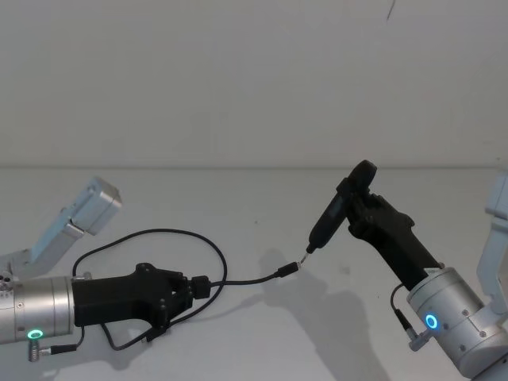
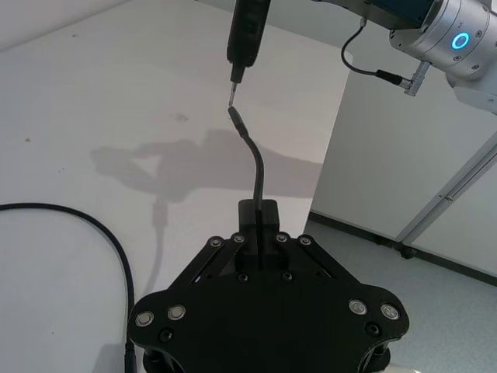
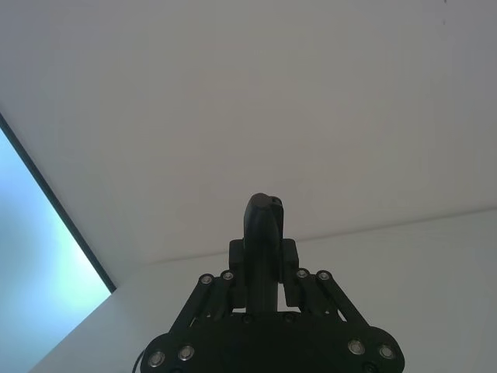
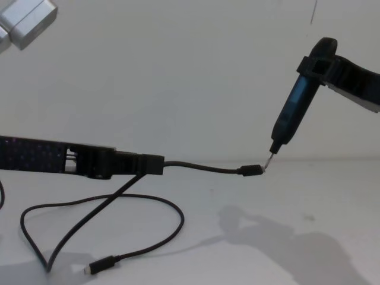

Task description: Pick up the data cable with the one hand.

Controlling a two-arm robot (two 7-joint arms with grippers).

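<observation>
The data cable [image 1: 163, 232] is a thin black cord looped on the white table. My left gripper [image 1: 193, 287], the one hand with a green ring light, is shut on the cable a short way from one end. That end juts out above the table and finishes in a small plug [image 1: 290, 270]. From the chest view the held stretch [image 4: 202, 168] runs level, while the other plug [image 4: 101, 265] lies on the table. My right gripper [image 1: 359, 198] is shut on a black pen-shaped tool [image 1: 329, 218], whose metal tip nearly touches the raised plug [image 4: 252, 170].
A pale grey arm link [image 1: 79, 214] rises at the far left, and another [image 1: 500, 230] stands at the right edge. The white table [image 1: 254, 206] ends at a wall behind. The left wrist view has the table's edge [image 2: 330, 148] with floor beyond.
</observation>
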